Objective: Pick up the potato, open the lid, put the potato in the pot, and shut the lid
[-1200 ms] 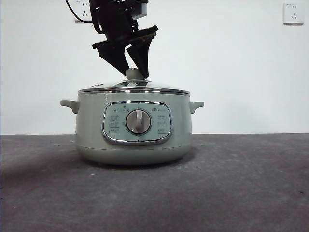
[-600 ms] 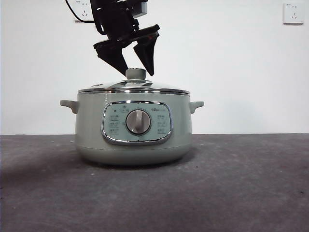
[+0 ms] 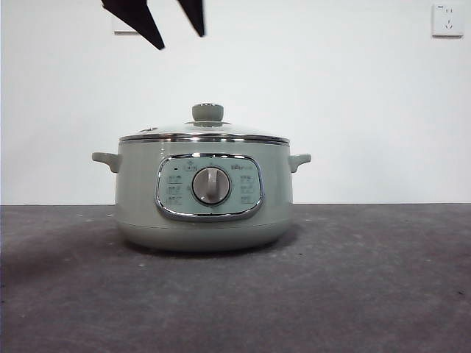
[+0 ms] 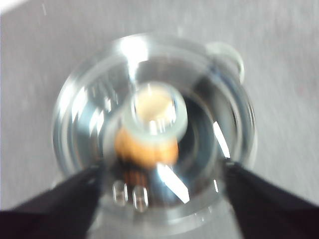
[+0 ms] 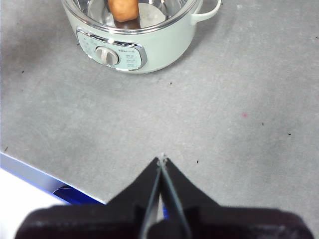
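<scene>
Potato (image 5: 123, 10) lies inside the pot (image 3: 202, 195), seen as an orange-tan lump through the glass at the top of the right wrist view; in the blurred left wrist view it shows as an orange patch (image 4: 144, 147) under the knob. The lid (image 3: 204, 132) sits flat on the pot's rim, its pale green knob upright at the centre of the front view. The pot stands on the dark grey table (image 3: 368, 279) a little left of the frame's middle, its silver dial facing the camera and a small handle on each side.

The left gripper (image 3: 168, 26) hangs at the upper left of the front view, well above the lid and touching nothing; only two black tips show, spread wide with nothing between them. Its wrist view looks straight down on the lid (image 4: 154, 129). The right gripper (image 5: 162, 162) hovers over bare table, well apart from the pot, its jaws pressed together with nothing held.
</scene>
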Controlling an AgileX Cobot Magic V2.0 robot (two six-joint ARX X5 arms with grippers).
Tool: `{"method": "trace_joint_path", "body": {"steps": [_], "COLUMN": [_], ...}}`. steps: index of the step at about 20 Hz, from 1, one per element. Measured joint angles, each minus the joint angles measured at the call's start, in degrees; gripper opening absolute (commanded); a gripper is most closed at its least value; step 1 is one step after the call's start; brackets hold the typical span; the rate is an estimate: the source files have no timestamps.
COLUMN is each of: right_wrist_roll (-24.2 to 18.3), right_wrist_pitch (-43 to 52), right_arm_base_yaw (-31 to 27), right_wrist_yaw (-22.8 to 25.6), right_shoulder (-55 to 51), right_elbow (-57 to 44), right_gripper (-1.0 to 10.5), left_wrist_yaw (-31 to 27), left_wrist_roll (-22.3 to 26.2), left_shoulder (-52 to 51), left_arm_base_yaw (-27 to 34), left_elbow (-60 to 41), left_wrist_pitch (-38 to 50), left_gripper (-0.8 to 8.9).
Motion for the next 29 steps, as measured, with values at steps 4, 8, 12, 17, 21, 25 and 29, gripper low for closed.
{"method": "trace_joint_path", "body": {"steps": [4, 8, 12, 17, 21, 25, 29], "right_wrist_roll": [0.00, 0.00, 0.00, 0.00, 0.00, 0.00, 0.00], "right_wrist_pitch": [0.00, 0.00, 0.00, 0.00, 0.00, 0.00, 0.00], "right_arm_base_yaw": [0.00, 0.00, 0.00, 0.00, 0.00, 0.00, 0.00], "right_wrist_yaw": [0.00, 0.00, 0.00, 0.04, 0.02, 0.02, 0.02], "right_shoulder": [0.00, -0.04, -0.02, -0.02, -0.04, -0.02, -0.02], "right_elbow": [0.00, 0.00, 0.00, 0.00, 0.00, 0.00, 0.00], "right_gripper": [0.0, 0.0, 0.0, 0.0, 0.0, 0.0, 0.0], "left_wrist_yaw": [0.00, 1.40, 1.84, 1.33, 1.27, -1.14, -12.55], "left_wrist_roll": [0.17, -0.52, -1.36, -0.94, -1.62, -1.92, -2.43], "left_shoulder": [-2.36, -6.88, -15.61, -20.81, -26.38, -42.03, -59.63], "left_arm_base_yaw": [0.00, -0.81, -3.10, -3.19, -0.57, 1.49, 3.48], "left_elbow": [0.00, -1.79, -3.74, -3.74, -4.79, -13.38, -34.60], "left_wrist_pitch": [-9.07, -10.19, -10.19, -10.21, -10.19, -9.92, -9.68], "left_gripper": [-0.02, -0.02, -0.01, -0.01, -0.01, -0.01, -0.01]}}
